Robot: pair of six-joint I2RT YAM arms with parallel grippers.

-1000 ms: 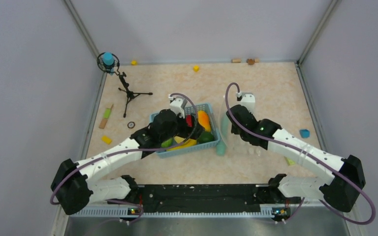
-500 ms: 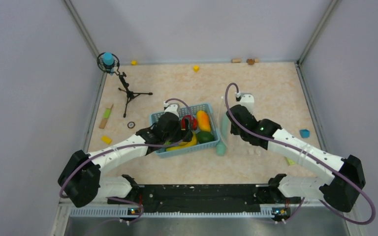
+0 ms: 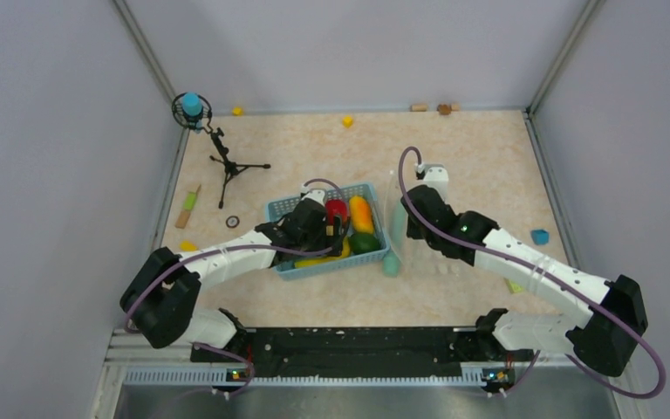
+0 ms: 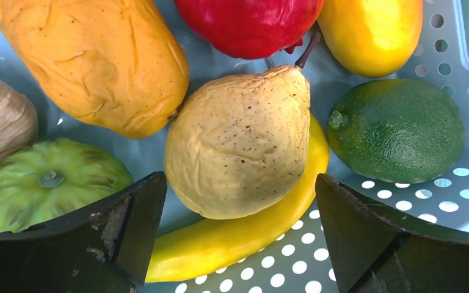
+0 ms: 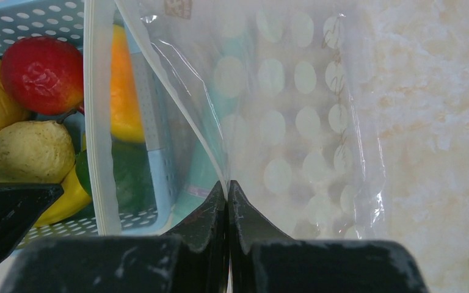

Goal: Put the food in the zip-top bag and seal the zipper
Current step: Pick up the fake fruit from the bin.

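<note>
Beige tabletop [image 3: 471, 148], mid-frame: grip the likely slick, rigid pear [image 4: 238, 140] at its belly with your spread left gripper [image 4: 238, 186]; right gripper [image 5: 227, 186] pinches the limp zip-top bag [image 5: 293, 122].

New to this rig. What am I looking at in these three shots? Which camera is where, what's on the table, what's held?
These are two robot arms bolted at the near edge of the table, each ending in a two-finger gripper. The wide picture comes from a fixed camera above and behind them. The other two come from a camera on each wrist, looking past its own fingers. On the table sits a light-blue basket of toy food: a pear, banana, red pomegranate, lime and others. The left gripper hangs open over the pear and holds nothing. The right gripper is shut on one wall of the clear zip-top bag beside the basket, so its mouth looks open. The zipper is the white strip at the rim.
</note>
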